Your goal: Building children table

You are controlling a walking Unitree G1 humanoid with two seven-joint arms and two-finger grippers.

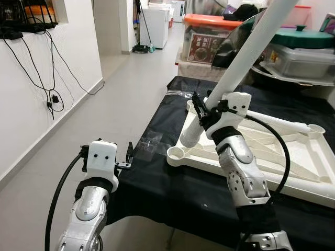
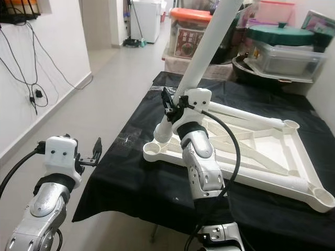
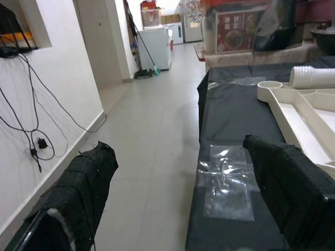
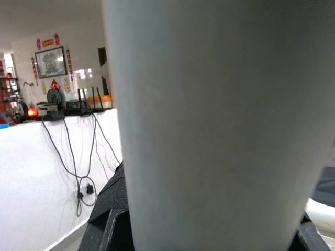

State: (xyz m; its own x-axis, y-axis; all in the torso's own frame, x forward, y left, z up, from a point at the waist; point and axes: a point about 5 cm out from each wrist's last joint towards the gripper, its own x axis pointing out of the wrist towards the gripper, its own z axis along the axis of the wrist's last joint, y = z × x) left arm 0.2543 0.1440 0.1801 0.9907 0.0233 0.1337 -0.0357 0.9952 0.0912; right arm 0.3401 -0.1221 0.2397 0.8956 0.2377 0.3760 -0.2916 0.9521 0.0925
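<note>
One white leg [image 1: 246, 57] is pinched in our right gripper [image 1: 205, 111] above the upturned tabletop [image 1: 293, 151], so we steer its foot squarely into a corner socket [image 1: 176, 153] while our left gripper [image 1: 129, 157] hangs spread beside the cloth.

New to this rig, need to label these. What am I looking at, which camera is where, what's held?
A humanoid robot with two silver arms. The two wide pictures come from its head camera, looking down; the other two come from cameras on its wrists. Before it is a surface under a black cloth, with a white tabletop lying underside up. The right gripper is shut on a white leg, held slanted with its lower end near a corner socket; that leg looms close in the right wrist view. The left gripper hangs open at the cloth's edge, holding nothing.
</note>
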